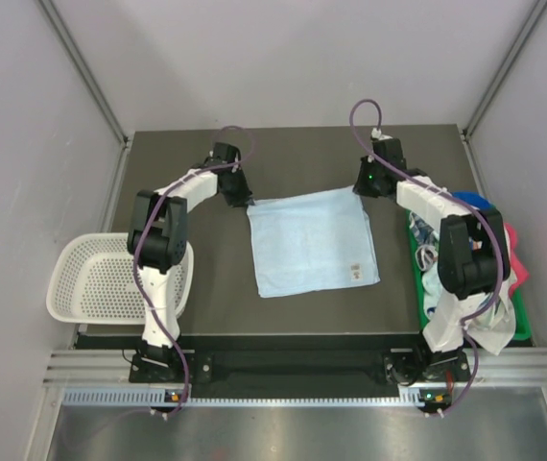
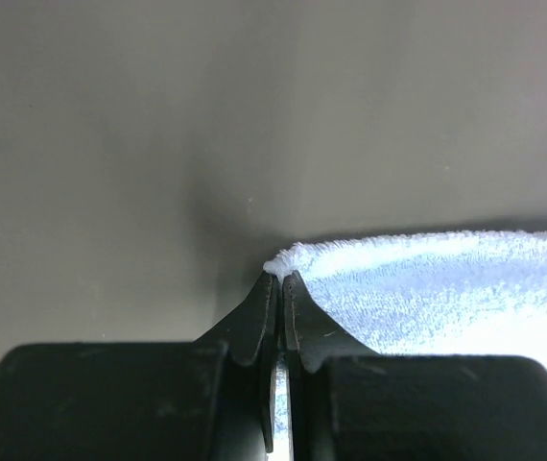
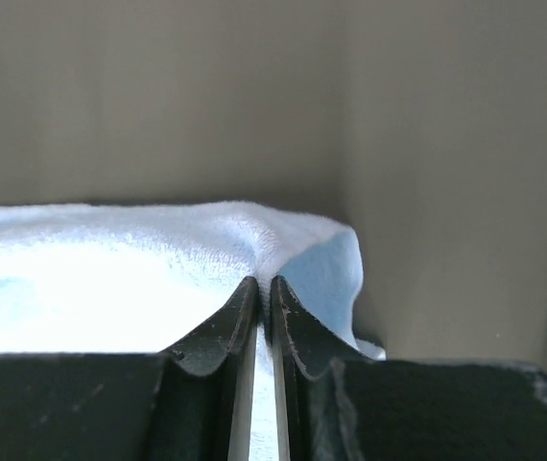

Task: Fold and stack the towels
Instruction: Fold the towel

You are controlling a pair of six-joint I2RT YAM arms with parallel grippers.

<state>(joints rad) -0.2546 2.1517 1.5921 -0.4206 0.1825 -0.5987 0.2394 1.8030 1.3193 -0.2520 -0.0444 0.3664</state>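
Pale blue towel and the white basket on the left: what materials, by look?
By look: pale blue towel: soft terry cloth, probably cotton; fuzzy pile shows in both wrist views. white basket: likely moulded plastic, matte; stiff perforated mesh walls.

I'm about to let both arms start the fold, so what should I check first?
1. The left gripper pinches the pale blue towel at its far left corner: ok.
2. The right gripper pinches the far right corner: ok.
3. Towel lies flat on the table: not ok, its far right corner is lifted.
4. Right corner smooth at the pinch: not ok, it curls over.
5. Bite deep enough to survive lifting: cannot tell.
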